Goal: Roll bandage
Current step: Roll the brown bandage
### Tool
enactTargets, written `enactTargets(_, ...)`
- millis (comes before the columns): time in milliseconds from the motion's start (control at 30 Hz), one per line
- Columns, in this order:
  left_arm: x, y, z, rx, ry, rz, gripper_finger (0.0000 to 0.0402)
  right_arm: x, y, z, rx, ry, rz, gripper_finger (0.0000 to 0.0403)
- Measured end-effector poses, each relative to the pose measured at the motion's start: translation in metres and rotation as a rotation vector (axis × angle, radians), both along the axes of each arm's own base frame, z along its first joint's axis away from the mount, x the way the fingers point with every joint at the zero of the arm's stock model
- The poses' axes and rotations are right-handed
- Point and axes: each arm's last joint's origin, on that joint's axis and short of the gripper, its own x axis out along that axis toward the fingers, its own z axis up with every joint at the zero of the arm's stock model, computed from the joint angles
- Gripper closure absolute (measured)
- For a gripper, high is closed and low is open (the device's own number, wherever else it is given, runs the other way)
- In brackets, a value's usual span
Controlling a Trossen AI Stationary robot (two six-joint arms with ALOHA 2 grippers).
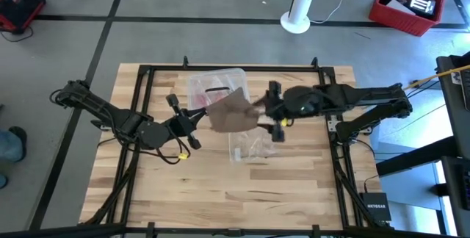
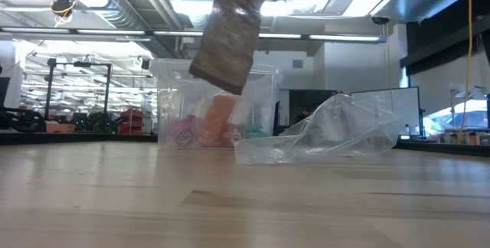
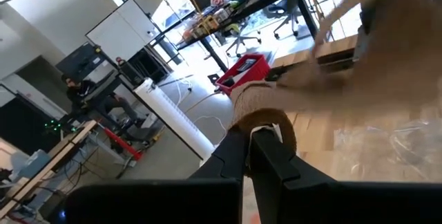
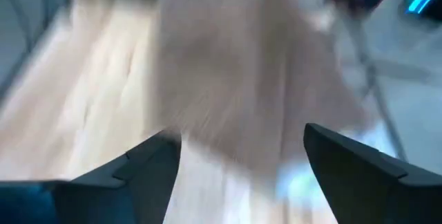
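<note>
Bandage [image 1: 233, 111] airborne — left end effector [image 3: 250, 135] pinches end, top cropped.

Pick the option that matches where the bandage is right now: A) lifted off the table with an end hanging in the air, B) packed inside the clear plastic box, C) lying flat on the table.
A: in the low view the bandage hangs down from above, its lower end clear of the table, in front of the clear plastic box.
</note>
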Motion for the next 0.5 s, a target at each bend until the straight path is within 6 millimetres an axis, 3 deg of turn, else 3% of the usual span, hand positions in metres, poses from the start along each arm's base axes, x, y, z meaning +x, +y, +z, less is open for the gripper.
enactTargets(100, -0.001, -0.002, 0.0, -0.006, -0.005, -0.007, 0.0401, -0.017, -0.002, -0.015, -0.006, 0.223, -0.004, 0.0095)
enactTargets(233, 0.0, -0.003, -0.001, -0.006, -0.001, -0.009, 0.0401, -0.026, -0.005, -0.023, 0.019, 0.337, -0.124, 0.0095)
enactTargets(367, 0.001, -0.004, 0.0, -0.002, 0.0, -0.037, 0.0401, -0.025, -0.006, -0.018, 0.04, 0.261, -0.216, 0.0095)
enactTargets(500, 0.002, -0.011, 0.013, 0.041, -0.053, -0.121, 0.0401, -0.019, -0.002, -0.024, 0.036, 0.101, -0.187, 0.0095)
